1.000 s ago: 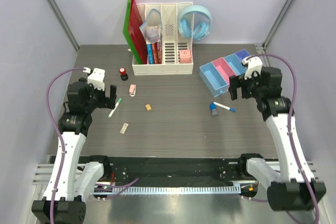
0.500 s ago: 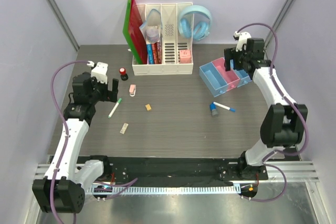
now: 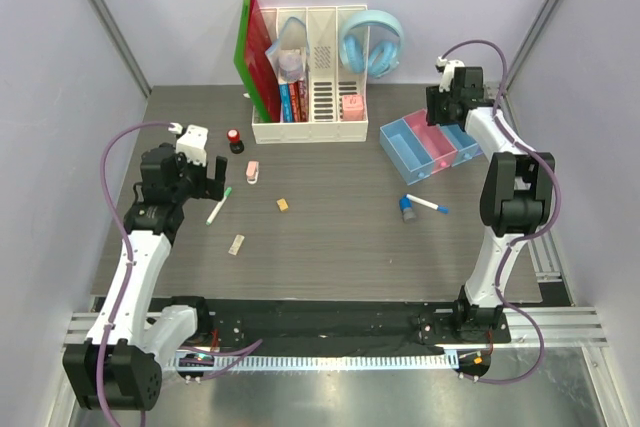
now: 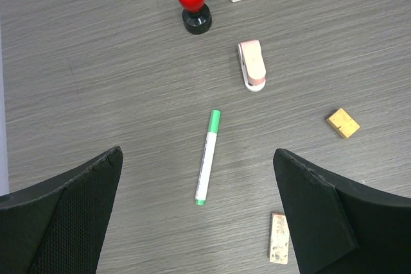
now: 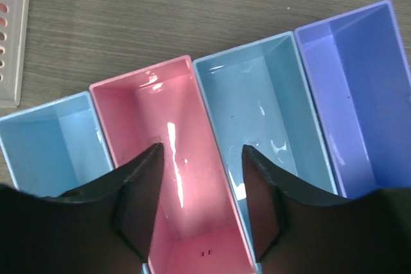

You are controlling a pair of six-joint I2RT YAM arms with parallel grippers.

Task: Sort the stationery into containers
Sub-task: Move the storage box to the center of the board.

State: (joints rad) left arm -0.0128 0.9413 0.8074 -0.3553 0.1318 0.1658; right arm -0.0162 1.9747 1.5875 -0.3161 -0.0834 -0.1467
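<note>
On the left of the table lie a green-capped marker (image 3: 218, 205), a red-topped stamp (image 3: 235, 140), a pink clip (image 3: 252, 173) and two tan erasers (image 3: 283, 205) (image 3: 237, 244). My left gripper (image 3: 213, 179) hovers open above the green marker (image 4: 208, 156), holding nothing. A blue-capped marker (image 3: 428, 204) and a grey-blue round piece (image 3: 408, 209) lie in front of the containers (image 3: 405, 159). My right gripper (image 5: 201, 147) hangs over the containers, jaws partly open. They straddle the wall between the pink tray (image 5: 167, 113) and a light blue tray (image 5: 257, 94) without touching it.
A white slotted file organizer (image 3: 310, 125) with books and red-green folders (image 3: 258, 52) stands at the back. Light blue headphones (image 3: 370, 42) hang over its right wall. A purple-blue tray (image 5: 359, 81) and another light blue tray (image 5: 51, 139) end the row.
My right arm has swung from the near right down and back over the trays, and its jaws have narrowed. The left arm shifted slightly and stays wide open.
</note>
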